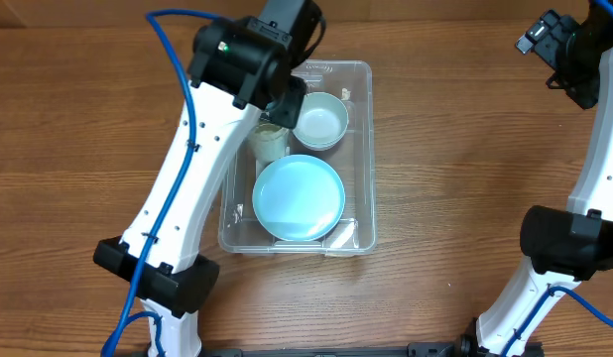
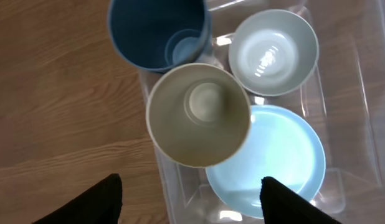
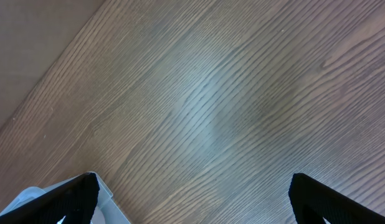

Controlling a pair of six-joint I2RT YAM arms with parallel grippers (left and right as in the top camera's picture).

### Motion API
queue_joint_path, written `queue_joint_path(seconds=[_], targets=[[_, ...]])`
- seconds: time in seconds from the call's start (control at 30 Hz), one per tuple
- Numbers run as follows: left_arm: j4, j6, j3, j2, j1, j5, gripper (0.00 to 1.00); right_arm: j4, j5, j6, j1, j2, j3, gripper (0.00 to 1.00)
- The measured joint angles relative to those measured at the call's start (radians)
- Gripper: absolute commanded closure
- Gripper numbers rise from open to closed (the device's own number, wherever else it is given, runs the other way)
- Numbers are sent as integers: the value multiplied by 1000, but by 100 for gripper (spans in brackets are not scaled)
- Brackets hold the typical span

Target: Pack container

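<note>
The clear container (image 1: 364,149) stands mid-table. In it lie a light blue plate (image 1: 299,196), a pale bowl (image 1: 320,121) and a cream cup (image 1: 269,142). The left wrist view shows the container (image 2: 354,93), the plate (image 2: 280,155), the bowl (image 2: 273,53), the cream cup (image 2: 199,115) and a dark blue cup (image 2: 158,31) at the container's far left corner. My left gripper (image 2: 192,202) is open and empty, above the container's back left part. My right gripper (image 3: 192,193) is open and empty over bare wood, far right of the container.
My left arm (image 1: 249,55) hangs over the container's back left corner and hides the blue cup in the overhead view. My right arm (image 1: 569,50) is at the back right. A pale grey corner of something (image 3: 37,202) shows at the right wrist view's lower left.
</note>
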Motion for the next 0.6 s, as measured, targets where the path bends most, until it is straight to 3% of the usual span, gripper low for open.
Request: queue_joint_path(seconds=[0.07, 0.1, 0.43, 0.6], targets=[[3, -31, 0, -16, 26, -2, 10, 0, 0, 0, 0, 0, 0, 0], [5, -51, 0, -34, 45, -5, 0, 0, 0, 0, 0, 0, 0, 0], [-3, -248, 0, -229, 168, -5, 0, 0, 0, 0, 0, 0, 0, 0], [-5, -277, 0, -227, 168, 110, 0, 0, 0, 0, 0, 0, 0, 0]])
